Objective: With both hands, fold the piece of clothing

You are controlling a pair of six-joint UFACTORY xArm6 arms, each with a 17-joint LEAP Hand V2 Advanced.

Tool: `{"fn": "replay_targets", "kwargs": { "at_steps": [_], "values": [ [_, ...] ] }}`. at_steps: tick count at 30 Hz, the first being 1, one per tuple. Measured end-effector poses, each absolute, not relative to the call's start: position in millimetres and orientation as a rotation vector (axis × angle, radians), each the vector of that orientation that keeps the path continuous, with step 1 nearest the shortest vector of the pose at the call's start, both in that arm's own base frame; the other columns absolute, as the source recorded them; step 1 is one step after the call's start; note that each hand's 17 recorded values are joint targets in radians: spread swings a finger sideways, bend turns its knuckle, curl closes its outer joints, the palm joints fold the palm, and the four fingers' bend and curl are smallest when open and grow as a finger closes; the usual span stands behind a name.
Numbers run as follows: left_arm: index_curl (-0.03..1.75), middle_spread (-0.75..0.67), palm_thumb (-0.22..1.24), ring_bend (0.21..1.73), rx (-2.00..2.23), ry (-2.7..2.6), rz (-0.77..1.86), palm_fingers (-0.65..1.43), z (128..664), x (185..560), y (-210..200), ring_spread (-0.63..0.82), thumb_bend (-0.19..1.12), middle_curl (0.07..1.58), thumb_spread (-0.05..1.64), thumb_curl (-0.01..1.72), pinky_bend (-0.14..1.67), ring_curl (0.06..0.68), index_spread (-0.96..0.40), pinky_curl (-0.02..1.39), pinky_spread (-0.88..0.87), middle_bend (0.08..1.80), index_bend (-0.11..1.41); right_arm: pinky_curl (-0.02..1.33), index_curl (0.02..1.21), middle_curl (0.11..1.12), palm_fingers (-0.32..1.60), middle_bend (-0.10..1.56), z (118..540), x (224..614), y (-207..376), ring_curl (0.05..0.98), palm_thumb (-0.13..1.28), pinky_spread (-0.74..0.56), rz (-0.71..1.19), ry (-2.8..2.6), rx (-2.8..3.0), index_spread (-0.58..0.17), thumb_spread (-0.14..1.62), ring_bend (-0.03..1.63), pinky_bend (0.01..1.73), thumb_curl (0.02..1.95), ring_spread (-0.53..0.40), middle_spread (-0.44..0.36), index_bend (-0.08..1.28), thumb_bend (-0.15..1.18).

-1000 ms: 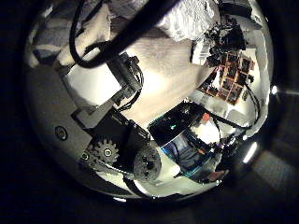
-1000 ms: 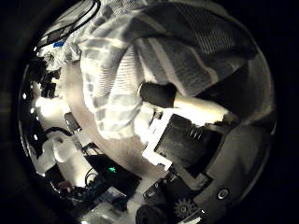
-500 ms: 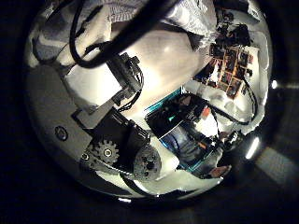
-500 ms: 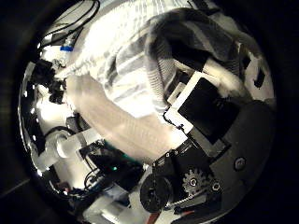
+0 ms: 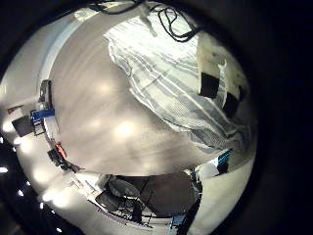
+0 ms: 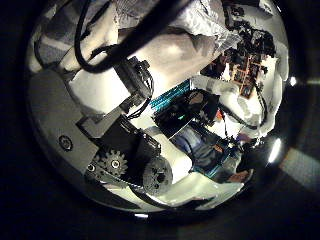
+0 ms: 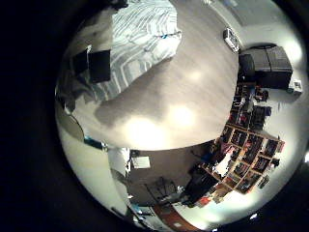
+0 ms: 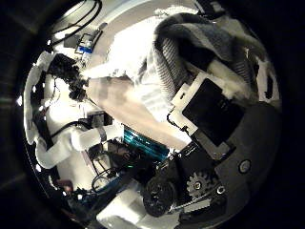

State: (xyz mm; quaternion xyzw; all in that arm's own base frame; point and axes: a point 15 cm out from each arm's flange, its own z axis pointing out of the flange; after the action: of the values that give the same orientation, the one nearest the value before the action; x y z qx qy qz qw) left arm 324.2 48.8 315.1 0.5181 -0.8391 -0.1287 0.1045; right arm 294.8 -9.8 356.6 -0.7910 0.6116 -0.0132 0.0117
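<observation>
In the left thumb side palm view my left hand fills the middle, with a bit of cloth beyond it. In the right thumb side palm view the cloth is bunched over the curled fingers of my right hand. The right little finger side palm view shows the cloth on the table beside a finger.
Shelves with many small items stand beyond the table, and a dark box stands near them. A small object lies at the table's edge. Small devices sit at another table edge.
Both thumb side views have shifted, so both hands have moved. In the right thumb side view the cloth has gathered over the fingers and more table and room show.
</observation>
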Motion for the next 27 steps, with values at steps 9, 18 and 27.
{"fn": "replay_targets", "kwargs": {
  "at_steps": [9, 18, 27],
  "values": [
    [1.25, -0.54, 0.64, 1.25, 1.548, -2.481, -0.303, 1.12, 346, 312, 49, -0.46, -0.03, 0.99, 1.14, 0.44, 0.68, 0.537, -0.75, 0.80, -0.79, 0.96, 0.43, 0.91, 0.85, 0.85, 1.11, 1.33, 408, 298, -2, 0.752, 1.02, -0.20, -0.068, 1.919, -2.415, -0.246, 0.98, 1.38, 1.24, 0.84, -0.215, -0.140, 1.14, -0.01],
    [1.22, -0.54, 0.58, 1.27, 1.654, -2.503, -0.220, 1.17, 370, 372, 49, -0.45, -0.02, 0.98, 1.19, 0.41, 0.74, 0.535, -0.77, 0.80, -0.78, 0.97, 0.51, 0.94, 0.85, 0.83, 1.11, 1.34, 423, 362, 9, 0.752, 1.01, -0.21, -0.026, 1.948, -2.423, -0.242, 0.97, 1.38, 1.22, 0.88, -0.214, -0.136, 1.14, -0.01],
    [1.19, -0.53, 0.60, 1.29, 1.730, -2.398, -0.282, 1.13, 320, 461, 63, -0.44, -0.01, 0.98, 1.22, 0.40, 0.74, 0.536, -0.77, 0.79, -0.76, 1.00, 0.55, 0.98, 0.86, 0.82, 1.10, 1.33, 380, 465, 19, 0.752, 0.96, -0.21, 0.079, 2.045, -2.441, -0.243, 0.99, 1.37, 1.21, 0.89, -0.216, -0.143, 1.14, -0.02]
  ]
}}
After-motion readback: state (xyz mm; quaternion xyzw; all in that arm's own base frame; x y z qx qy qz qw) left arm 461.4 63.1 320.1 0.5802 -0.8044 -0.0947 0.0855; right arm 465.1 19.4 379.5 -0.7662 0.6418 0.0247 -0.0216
